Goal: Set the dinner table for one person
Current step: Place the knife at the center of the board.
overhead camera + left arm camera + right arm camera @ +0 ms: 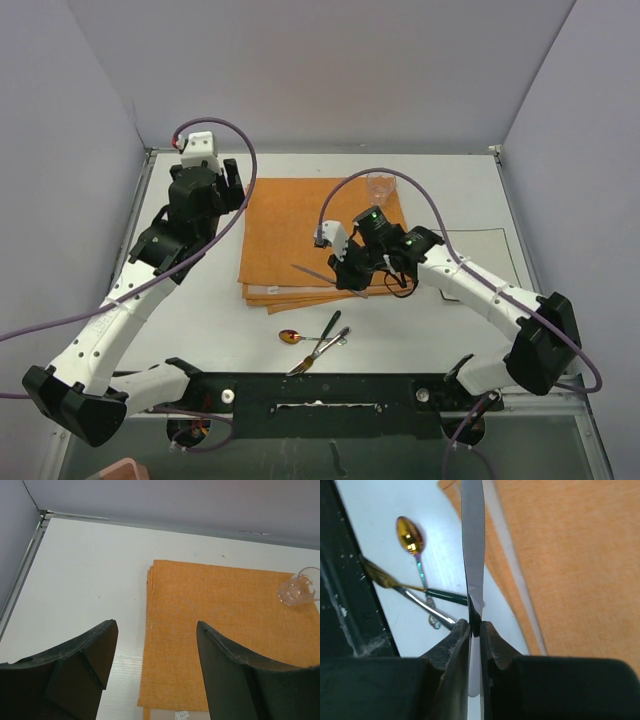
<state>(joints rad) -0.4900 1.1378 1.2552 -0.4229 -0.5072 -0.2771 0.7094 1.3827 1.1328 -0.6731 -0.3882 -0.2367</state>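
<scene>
The dinner table [455, 205] is a white-grey top with an orange folded cloth [300, 235] on it. My right gripper [348, 278] is shut on a knife [312, 271] and holds it above the cloth's near edge, around the middle, blade pointing left. In the right wrist view the knife [472, 555] shows its broad flat side between the fingers of the gripper [475, 627]. My left gripper [232, 192] hovers open and empty at the cloth's far left edge; the left wrist view shows it [156, 625] wide open over the cloth [220, 630].
A clear glass [380, 187] stands on the cloth's far right corner, also in the left wrist view [298, 587]. A gold spoon [292, 337], a fork [312, 358] and a green-handled utensil [330, 325] lie near the front edge. Grey walls enclose the table.
</scene>
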